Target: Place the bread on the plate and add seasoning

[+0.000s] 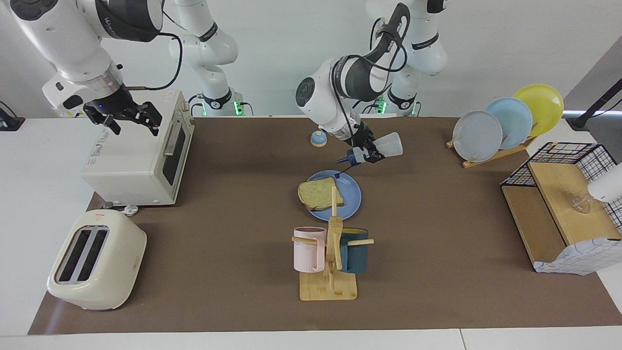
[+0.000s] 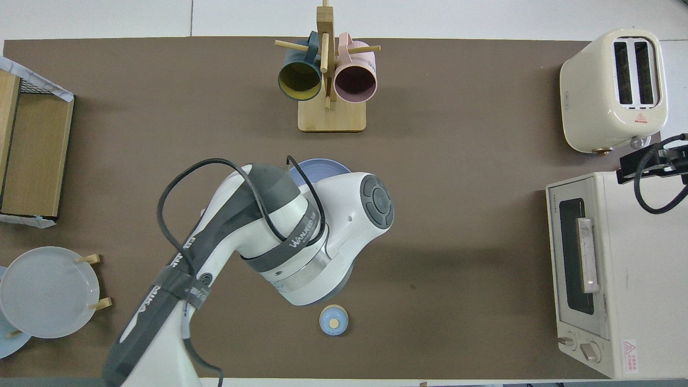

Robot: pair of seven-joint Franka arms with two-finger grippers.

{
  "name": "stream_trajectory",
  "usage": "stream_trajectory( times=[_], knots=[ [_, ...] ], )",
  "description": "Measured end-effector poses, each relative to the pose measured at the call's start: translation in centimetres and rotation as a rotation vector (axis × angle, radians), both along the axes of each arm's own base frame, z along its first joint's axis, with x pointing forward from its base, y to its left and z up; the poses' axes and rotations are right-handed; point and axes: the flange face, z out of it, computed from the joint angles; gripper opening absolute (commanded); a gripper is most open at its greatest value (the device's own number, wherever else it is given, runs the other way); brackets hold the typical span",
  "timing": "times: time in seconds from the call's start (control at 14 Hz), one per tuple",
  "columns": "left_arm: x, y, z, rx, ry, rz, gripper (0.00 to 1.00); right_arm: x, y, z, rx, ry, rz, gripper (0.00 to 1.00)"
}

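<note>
The bread [image 1: 320, 193] lies flat on the blue plate [image 1: 354, 197] at the middle of the table. My left gripper [image 1: 370, 154] is shut on the seasoning bottle [image 1: 376, 149] and holds it tipped on its side in the air, its navy cap [image 1: 351, 158] pointing down over the plate's rim nearer the robots. In the overhead view the left arm hides the bottle and the bread; only a sliver of the plate [image 2: 320, 166] shows. My right gripper [image 1: 129, 118] waits in the air over the toaster oven [image 1: 138, 154].
A small blue-domed bell [image 1: 318, 138] stands nearer the robots than the plate. A wooden mug tree [image 1: 330, 253] with a pink and a dark blue mug stands farther out. A toaster [image 1: 95, 265], a plate rack [image 1: 505, 127] and a wire-and-wood shelf [image 1: 563, 206] stand at the table's ends.
</note>
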Motion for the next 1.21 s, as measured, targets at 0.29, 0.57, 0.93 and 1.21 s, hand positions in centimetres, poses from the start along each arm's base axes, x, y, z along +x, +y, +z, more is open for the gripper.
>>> stream_trajectory(
  times=[0.29, 0.57, 0.93, 1.21],
  knots=[
    [0.2, -1.1, -2.5, 0.125, -0.006, -0.014, 0.00, -0.1, 0.3, 0.2, 0.000, -0.004, 0.006, 1.00],
    [-0.3, -1.0, -1.9, 0.209, -0.014, -0.011, 0.00, -0.1, 0.2, 0.3, 0.000, -0.006, 0.003, 1.00],
    [-0.7, -1.7, -1.8, 0.326, -0.031, -0.006, 0.00, -0.1, 0.3, 0.3, 0.000, -0.006, 0.006, 1.00],
    [-0.8, -5.0, -3.8, 0.441, -0.071, -0.013, 0.00, -0.1, 0.3, 0.3, 0.000, -0.006, 0.005, 1.00]
  ],
)
